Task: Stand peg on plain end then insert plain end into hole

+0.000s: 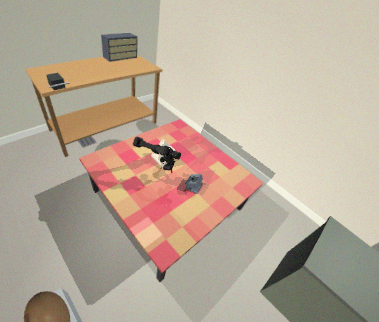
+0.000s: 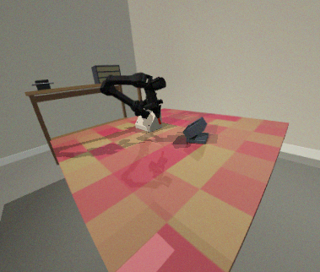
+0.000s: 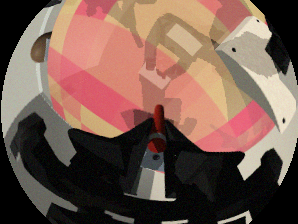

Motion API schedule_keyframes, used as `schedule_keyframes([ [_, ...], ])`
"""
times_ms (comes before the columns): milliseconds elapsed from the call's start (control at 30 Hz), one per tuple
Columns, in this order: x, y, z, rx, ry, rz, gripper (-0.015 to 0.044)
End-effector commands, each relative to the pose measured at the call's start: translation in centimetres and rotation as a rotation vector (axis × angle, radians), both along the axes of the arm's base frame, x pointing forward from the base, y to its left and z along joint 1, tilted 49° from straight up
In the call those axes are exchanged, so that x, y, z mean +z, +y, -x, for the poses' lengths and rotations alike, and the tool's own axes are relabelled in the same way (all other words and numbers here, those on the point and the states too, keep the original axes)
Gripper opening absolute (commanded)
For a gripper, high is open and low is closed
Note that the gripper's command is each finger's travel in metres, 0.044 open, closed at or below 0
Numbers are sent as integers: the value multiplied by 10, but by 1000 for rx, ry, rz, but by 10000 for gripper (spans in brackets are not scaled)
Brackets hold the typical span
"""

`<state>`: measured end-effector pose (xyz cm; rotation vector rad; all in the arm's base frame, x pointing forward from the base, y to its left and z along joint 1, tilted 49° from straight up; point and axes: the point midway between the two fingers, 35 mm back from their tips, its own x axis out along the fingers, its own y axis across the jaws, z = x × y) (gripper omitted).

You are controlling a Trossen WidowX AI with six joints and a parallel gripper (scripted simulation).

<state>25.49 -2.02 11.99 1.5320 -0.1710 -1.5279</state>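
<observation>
The red peg (image 1: 171, 171) (image 2: 160, 121) (image 3: 158, 114) is held between the black fingertips of my gripper (image 1: 169, 167) (image 2: 159, 113) (image 3: 158, 122). The gripper is shut on it. The peg hangs close to upright with its plain end down, and appears raised off the table. Its pale band (image 3: 158, 135) is at the end nearer the wrist camera. The slate-blue sloped panel (image 1: 195, 181) (image 2: 195, 127) stands to the right of the gripper in the top and exterior views. Part of it shows between the fingers in the wrist view, with a small dark hole (image 3: 156, 157).
The arm's white base (image 2: 147, 123) (image 3: 250, 42) is close behind the gripper. The patchwork table (image 1: 150, 231) (image 2: 215, 211) carries both the arm and the panel. A wooden workbench (image 1: 95, 75) stands behind, with a drawer box (image 1: 120, 47) on it.
</observation>
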Motion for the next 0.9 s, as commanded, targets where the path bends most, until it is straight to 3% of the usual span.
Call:
schedule_keyframes([
  [0, -2, 9, -10, 46, 1, -6, 0],
  [867, -19, 61, -62, 322, -5, -3, 0],
])
